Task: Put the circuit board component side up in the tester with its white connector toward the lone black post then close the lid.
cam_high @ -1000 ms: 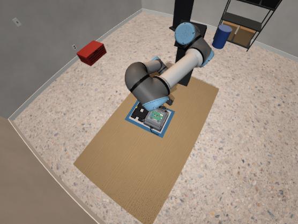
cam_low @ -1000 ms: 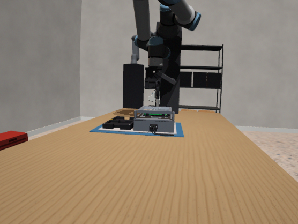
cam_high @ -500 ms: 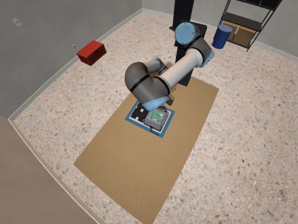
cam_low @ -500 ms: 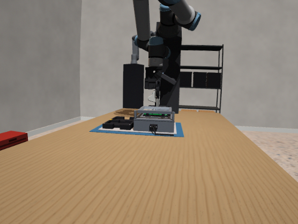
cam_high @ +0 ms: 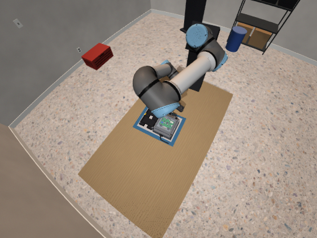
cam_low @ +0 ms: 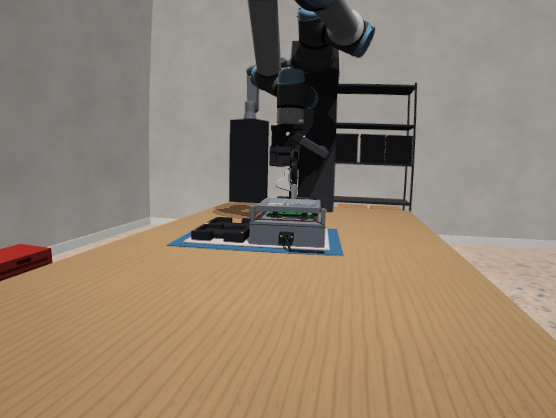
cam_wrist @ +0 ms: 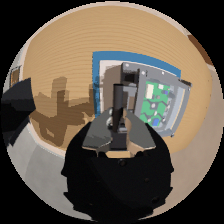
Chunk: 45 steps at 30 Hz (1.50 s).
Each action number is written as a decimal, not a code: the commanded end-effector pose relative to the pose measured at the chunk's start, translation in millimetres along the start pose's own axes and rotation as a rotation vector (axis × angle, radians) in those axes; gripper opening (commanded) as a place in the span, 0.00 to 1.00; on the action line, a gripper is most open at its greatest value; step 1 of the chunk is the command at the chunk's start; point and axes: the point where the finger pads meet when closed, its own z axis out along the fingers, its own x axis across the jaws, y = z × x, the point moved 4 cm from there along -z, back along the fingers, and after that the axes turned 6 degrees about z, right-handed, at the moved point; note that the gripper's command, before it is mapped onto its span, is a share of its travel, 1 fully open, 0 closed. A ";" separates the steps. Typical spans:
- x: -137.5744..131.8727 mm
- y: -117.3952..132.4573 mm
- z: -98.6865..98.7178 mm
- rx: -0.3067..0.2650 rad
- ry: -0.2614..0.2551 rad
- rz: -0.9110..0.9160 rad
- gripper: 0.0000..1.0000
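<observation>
The grey tester [cam_high: 165, 130] [cam_low: 287, 231] [cam_wrist: 176, 107] stands on a blue mat [cam_high: 174, 142] [cam_low: 334, 248] on the wooden table [cam_high: 142, 176] [cam_low: 275, 325]. The green circuit board [cam_high: 167, 122] [cam_low: 293, 213] [cam_wrist: 155, 102] lies flat inside it, component side up. The clear lid [cam_low: 287, 202] lies down flat over the board; I cannot tell whether it is latched. The black tray [cam_high: 148, 119] [cam_low: 222, 230] beside the tester is empty. My gripper [cam_low: 293, 192] [cam_wrist: 116, 108] is shut and empty, its tips just above the lid's rear edge. In the overhead view the arm hides it.
A red crate [cam_high: 97, 56] [cam_low: 22, 257] sits on the floor at the left. A blue barrel [cam_high: 236, 39] and a black shelf rack [cam_high: 265, 23] [cam_low: 385, 145] stand behind the table, beside the arm's black pedestal [cam_low: 248, 160].
</observation>
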 end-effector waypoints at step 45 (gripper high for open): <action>0.3 -0.1 2.9 0.000 0.001 0.000 0.13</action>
